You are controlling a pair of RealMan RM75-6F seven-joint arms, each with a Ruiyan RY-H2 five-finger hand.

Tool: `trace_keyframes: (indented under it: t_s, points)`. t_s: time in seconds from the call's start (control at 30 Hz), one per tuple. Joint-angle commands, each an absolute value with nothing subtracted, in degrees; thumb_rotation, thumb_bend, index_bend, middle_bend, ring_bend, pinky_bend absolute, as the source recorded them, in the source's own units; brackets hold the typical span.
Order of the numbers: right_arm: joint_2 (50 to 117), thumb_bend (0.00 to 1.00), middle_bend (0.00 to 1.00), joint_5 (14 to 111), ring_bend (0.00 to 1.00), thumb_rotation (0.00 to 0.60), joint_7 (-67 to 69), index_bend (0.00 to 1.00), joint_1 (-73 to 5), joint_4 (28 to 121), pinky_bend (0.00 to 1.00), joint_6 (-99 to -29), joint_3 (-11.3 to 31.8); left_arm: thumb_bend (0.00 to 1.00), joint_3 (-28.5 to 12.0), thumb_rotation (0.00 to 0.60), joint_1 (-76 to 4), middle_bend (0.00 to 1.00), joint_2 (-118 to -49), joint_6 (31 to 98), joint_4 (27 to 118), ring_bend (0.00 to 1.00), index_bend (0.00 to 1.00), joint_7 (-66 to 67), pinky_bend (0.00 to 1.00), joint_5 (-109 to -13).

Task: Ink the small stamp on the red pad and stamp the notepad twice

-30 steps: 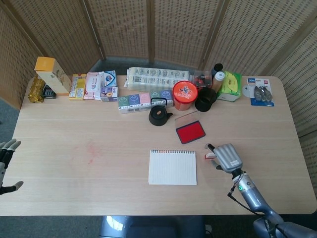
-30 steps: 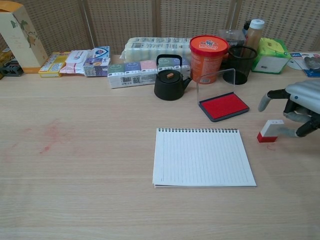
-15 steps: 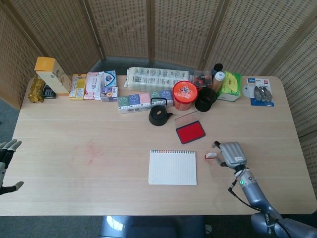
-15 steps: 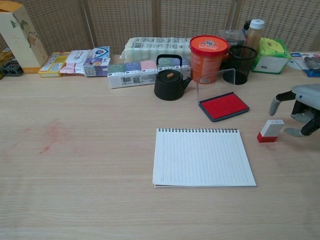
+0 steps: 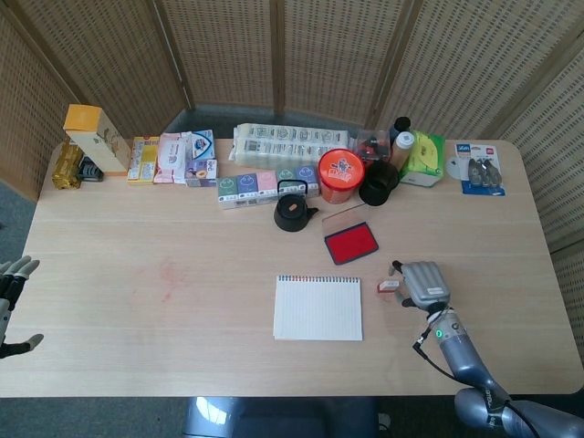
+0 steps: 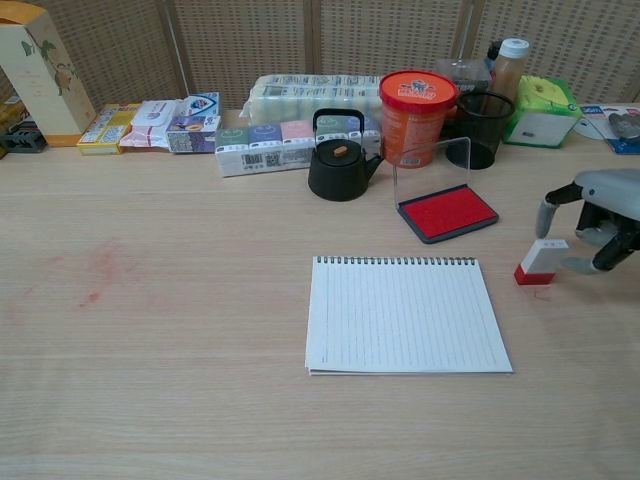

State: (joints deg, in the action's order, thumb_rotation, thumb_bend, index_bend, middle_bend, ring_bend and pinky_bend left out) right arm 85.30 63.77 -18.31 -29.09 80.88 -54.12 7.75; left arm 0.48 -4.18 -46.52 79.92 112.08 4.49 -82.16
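Head view: high, looking down; chest view: low, nearer; both share notepad (image 5: 318, 308) (image 6: 405, 314).

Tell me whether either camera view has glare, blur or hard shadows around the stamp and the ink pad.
Head view: even soft light, sharp, small white red-based stamp tiny. Chest view: crisp, faint shadow under the grey right hand, clear plastic lid standing open behind the red ink pad shows slight sheen, no harsh glare.

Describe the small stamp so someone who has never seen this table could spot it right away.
Start at the white spiral notepad in the middle of the table and look just past its right edge. There stands the small stamp, a little white block with a red base, right at the fingers of the right hand. The flat red ink pad lies farther back.
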Motion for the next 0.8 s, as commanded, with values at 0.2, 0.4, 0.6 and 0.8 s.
trace_keyframes:
  t_s: [0.2,0.4,0.6,0.8]
  points:
    - [85.7,0.39,0.93,59.9,1.0,0.6,-21.4,0.4,-30.4,81.3,1.0,-53.5,8.4,0.0,0.5,0.6,-4.3,0.0,-46.3,79.8,112.4,0.0,0.0,3.9,0.0,-82.6]
    - [85.7,0.39,0.93,58.1,1.0,0.6,-22.4,0.44,-30.9,81.7,1.0,-53.3,8.3,0.0,0.4,0.6,-4.5,0.0,-46.3,79.5,112.4,0.0,0.0,4.0,0.0,-82.3]
    - [85.8,0.39,0.93,56.3,1.0,0.6,-23.6,0.44,-31.4,82.9,1.0,-53.4,8.0,0.0,0.4,0.6,-4.6,0.0,-46.4,79.3,112.4,0.0,0.0,4.3,0.0,-82.2]
    - [85.9,0.39,0.93,54.7,1.0,0.6,-24.8,0.44,-32.0,83.9,1.0,-53.9,8.1,0.0,0.2,0.6,-5.0,0.0,-45.8,78.7,113.4,0.0,0.0,4.8,0.0,-81.2]
